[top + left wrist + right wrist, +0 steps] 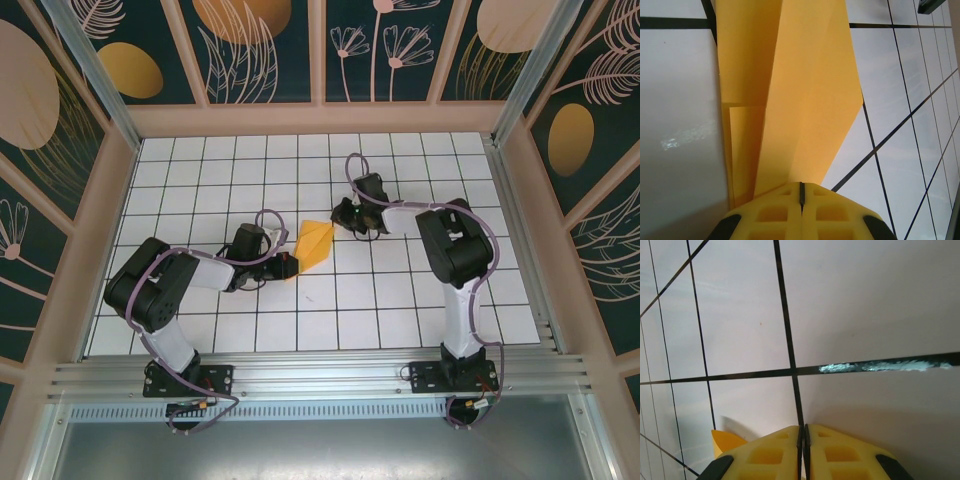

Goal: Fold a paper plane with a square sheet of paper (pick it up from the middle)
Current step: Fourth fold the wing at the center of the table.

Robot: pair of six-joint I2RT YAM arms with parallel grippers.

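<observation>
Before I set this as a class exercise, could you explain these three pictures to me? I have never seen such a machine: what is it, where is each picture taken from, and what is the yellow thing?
The machine is two robot arms bolted at the near edge of a white tiled table. The wide picture looks down from above and behind them. The other two come from small cameras on each wrist, so the yellow plastic fingers at the bottom of those pictures belong to the arm itself.

The thin orange-yellow folded sheet of paper lies between the arms, partly creased into a pointed shape. The left gripper is shut on its near edge. The right gripper sits slightly open over bare tiles, holding nothing, with a corner of the paper just beside it.
</observation>
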